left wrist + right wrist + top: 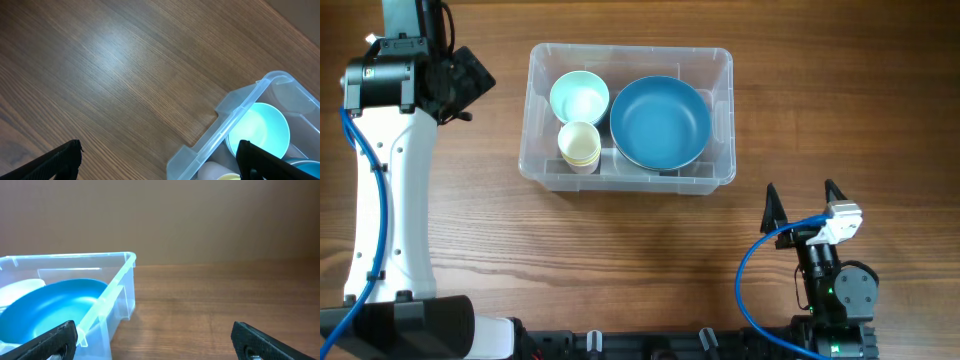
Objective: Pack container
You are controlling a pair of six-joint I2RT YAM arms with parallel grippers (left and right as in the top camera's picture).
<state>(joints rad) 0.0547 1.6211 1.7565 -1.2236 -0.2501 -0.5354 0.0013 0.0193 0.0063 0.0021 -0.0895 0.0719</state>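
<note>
Container (724,120) and two robot hands share a wood-grain tabletop (620,260), seen from overhead and from both wrists.

The left hand (470,82) hangs with its jaws spread wide, its two dark fingers (60,160) at the bottom corners of its wrist view (159,147) and only bare wood and a corner of the clear bin between them. It sits just off the bin's left end, apart from the rim (230,125).

The right hand (800,195) is also spread wide, gripping nothing, its fingers (50,342) framing open tabletop in its own view (153,327). It stands near the bin's front right corner, not touching it, with its fingertips pointing toward the far side of the tabletop. A blue cable (750,270) loops down from it to the arm's base.

The clear plastic bin (125,300) rests flat on the tabletop toward the far edge, between the two arms. Inside it, a large blue bowl (660,122) fills the right half. A pale turquoise bowl (579,97) sits in the far left part, and a stack of cream cups (580,145) stands just in front of that bowl, beside the blue one.
</note>
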